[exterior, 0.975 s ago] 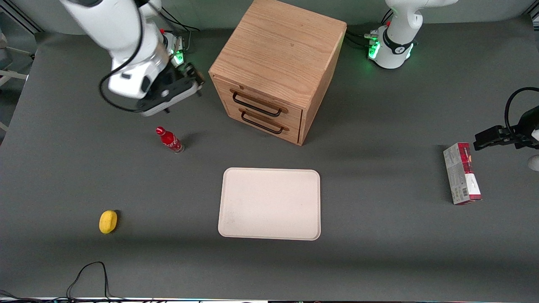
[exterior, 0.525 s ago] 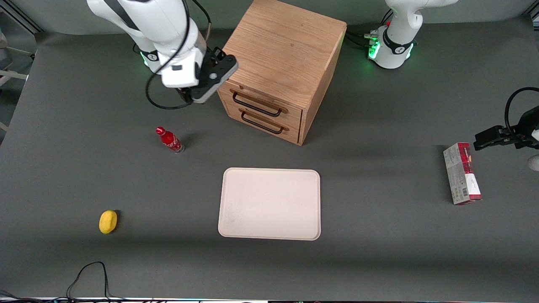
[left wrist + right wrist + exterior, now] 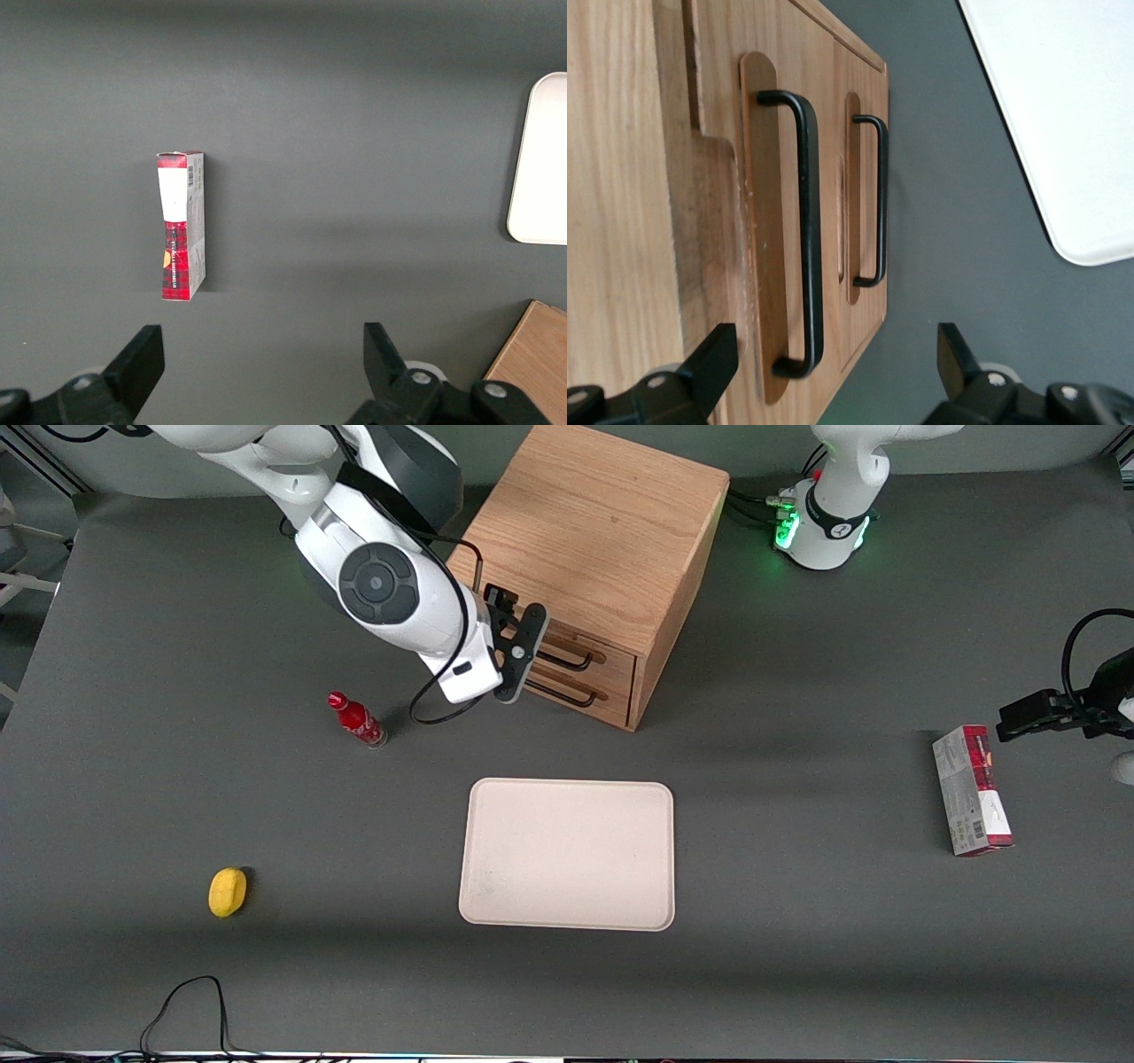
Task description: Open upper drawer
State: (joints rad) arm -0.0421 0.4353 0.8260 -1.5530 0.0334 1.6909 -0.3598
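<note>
The light oak cabinet stands on the grey table with two drawers facing the front camera. The upper drawer is closed, and its black bar handle is partly covered by my arm. My right gripper is open and empty, right in front of the drawer fronts and not touching them. In the right wrist view the upper drawer and its handle lie between the spread fingers of the gripper. The lower drawer's handle shows beside it.
A red bottle stands toward the working arm's end, nearer the camera than the gripper. A cream tray lies in front of the cabinet. A yellow object lies near the front edge. A red box lies toward the parked arm's end.
My right gripper has swung from the working arm's end of the table to the front of the cabinet and turned to face the drawer handles. The drawers have not moved.
</note>
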